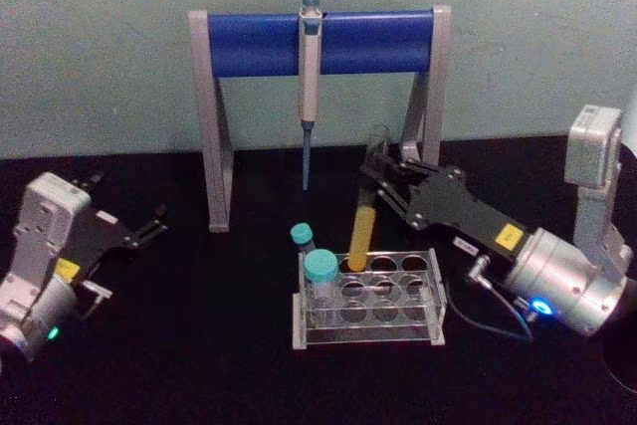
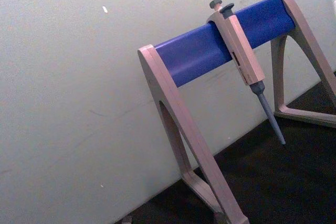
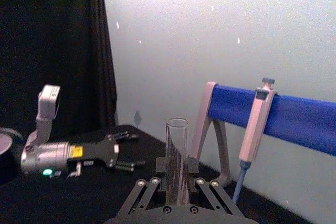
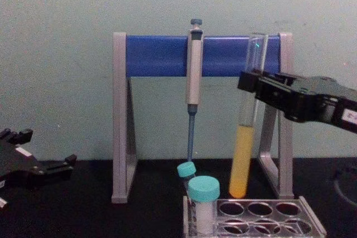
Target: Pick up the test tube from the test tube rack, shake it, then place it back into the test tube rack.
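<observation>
My right gripper (image 1: 376, 174) is shut on the upper part of the test tube (image 1: 362, 229), a slim clear tube with yellow-orange liquid in its lower part. The tube leans slightly. Its round bottom hangs just above a back hole on the left side of the test tube rack (image 1: 435, 298). From the chest view, the test tube (image 4: 244, 154) ends a little above the rack (image 4: 310, 219), with the right gripper (image 4: 252, 85) clamped near its top. My left gripper (image 1: 149, 229) rests open over the table at the far left, holding nothing.
Two teal-capped vials (image 1: 320, 271) stand in the rack's left end. Behind the rack is a tall grey stand with a blue crossbar (image 1: 259, 44), and a pipette (image 1: 310, 77) hangs from it close to the tube. A cable (image 1: 478, 311) lies right of the rack.
</observation>
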`<state>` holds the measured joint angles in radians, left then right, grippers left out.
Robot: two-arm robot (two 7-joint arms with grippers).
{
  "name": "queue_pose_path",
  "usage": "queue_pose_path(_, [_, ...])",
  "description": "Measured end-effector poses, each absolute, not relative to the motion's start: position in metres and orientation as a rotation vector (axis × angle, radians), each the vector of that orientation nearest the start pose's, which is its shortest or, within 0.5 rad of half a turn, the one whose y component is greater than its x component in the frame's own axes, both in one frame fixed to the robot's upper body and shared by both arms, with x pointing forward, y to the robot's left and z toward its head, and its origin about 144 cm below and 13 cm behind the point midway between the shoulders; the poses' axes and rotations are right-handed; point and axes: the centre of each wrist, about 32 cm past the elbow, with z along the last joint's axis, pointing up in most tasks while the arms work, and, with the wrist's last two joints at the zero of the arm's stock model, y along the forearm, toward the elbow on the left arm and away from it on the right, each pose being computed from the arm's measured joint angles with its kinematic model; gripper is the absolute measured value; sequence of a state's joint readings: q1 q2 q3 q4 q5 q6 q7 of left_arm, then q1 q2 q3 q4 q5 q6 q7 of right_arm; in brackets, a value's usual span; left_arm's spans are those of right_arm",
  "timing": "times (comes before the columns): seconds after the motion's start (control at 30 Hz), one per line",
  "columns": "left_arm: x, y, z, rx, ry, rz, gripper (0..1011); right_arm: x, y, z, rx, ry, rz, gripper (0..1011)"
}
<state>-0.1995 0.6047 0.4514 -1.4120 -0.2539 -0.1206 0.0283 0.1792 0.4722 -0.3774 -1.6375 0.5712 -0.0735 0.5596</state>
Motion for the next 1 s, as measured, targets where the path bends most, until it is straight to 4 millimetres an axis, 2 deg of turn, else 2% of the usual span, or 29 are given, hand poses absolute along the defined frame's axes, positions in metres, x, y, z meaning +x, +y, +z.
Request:
queue_pose_path(0.23, [0.489,0.310,1.140,0.304,-0.285,1.248,1001,0.502,-0.238,1.196,0.185,-0.098,-0.674,228])
queue_pose_path(0.47, [0.489,0.310,1.140,0.304,-0.285,1.248,1001,0.508,-0.244,1.196,0.170,-0.153,-0.754,228])
queue_pose_path(0.77, [0.489,0.310,1.140,0.304,-0.285,1.248,1001,0.501,-0.255,1.199,0.127,-0.201,-0.809,228])
queue_pose_path(1.0, [0.489,0.310,1.140,0.304,-0.285,1.248,1001,0.486,-0.265,1.205,0.074,-0.207,-0.819,228])
